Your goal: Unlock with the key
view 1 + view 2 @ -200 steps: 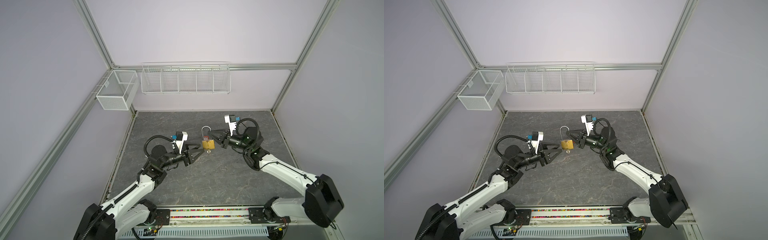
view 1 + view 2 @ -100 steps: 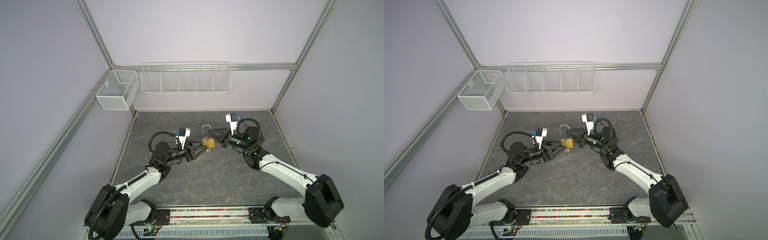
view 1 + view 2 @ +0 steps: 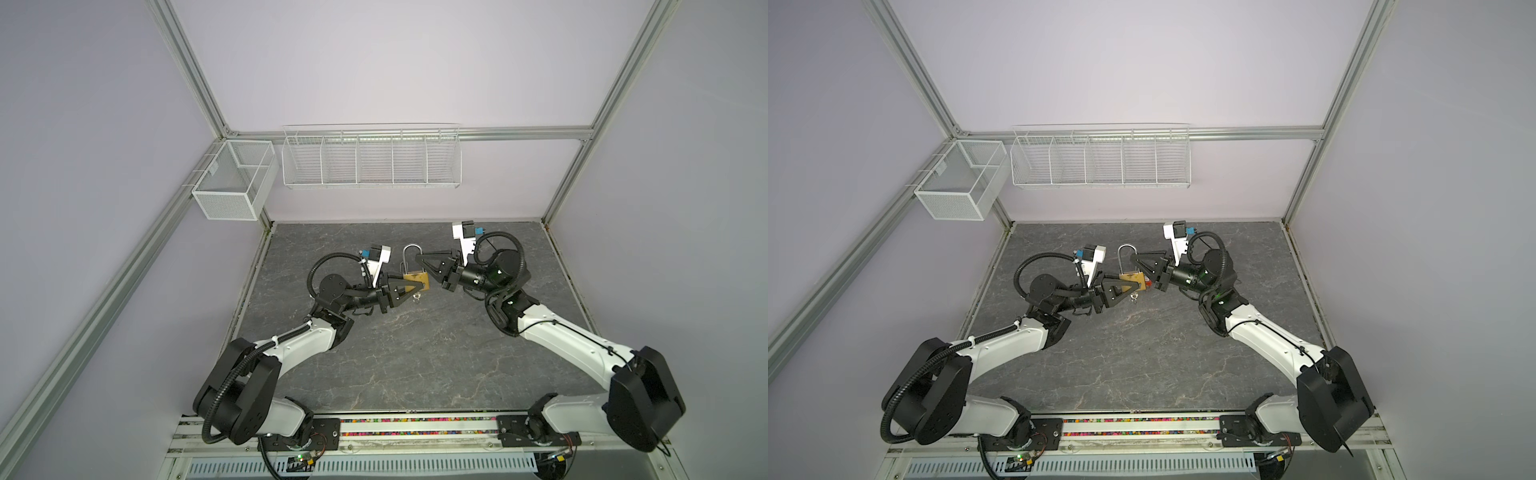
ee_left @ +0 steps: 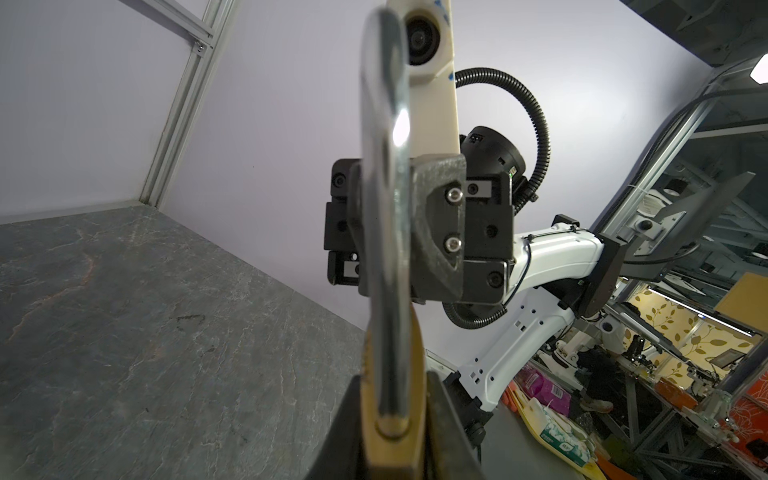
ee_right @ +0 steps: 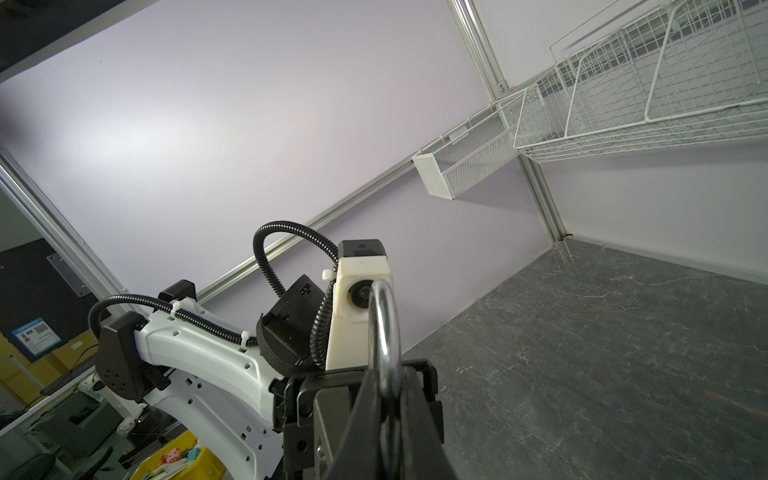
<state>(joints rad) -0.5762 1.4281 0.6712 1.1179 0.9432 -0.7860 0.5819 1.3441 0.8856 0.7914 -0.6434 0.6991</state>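
I am holding the brass padlock (image 3: pixel 413 276) upright in the air above the middle of the grey stone-pattern tabletop (image 3: pixel 415 357), clear of its surface, between my two arms. My left gripper (image 3: pixel 419 285) is clamping the flat faces of the brass body; in the left wrist view a finger is pressing on each side of it. My right gripper (image 3: pixel 419 258) is facing it from the opposite side, jaws together on the steel shackle (image 4: pixel 384 208), which is rising between its fingers in the right wrist view. I am judging this two-sided hold to be deliberate: it is steadying the body against twisting while leaving the underside free. A small silver key (image 3: pixel 415 296) is hanging below the body in both top views. It appears seated in the keyway, though it is too small to confirm. Neither gripper is touching it. The shackle appears closed, so I am rating the unlocking as not yet done; one gripper will need to let go and take the key for turning. I am finding no readable brand or stamp on the padlock. A blue notice (image 5: pixel 35 336) outside the cell is too blurred to read.
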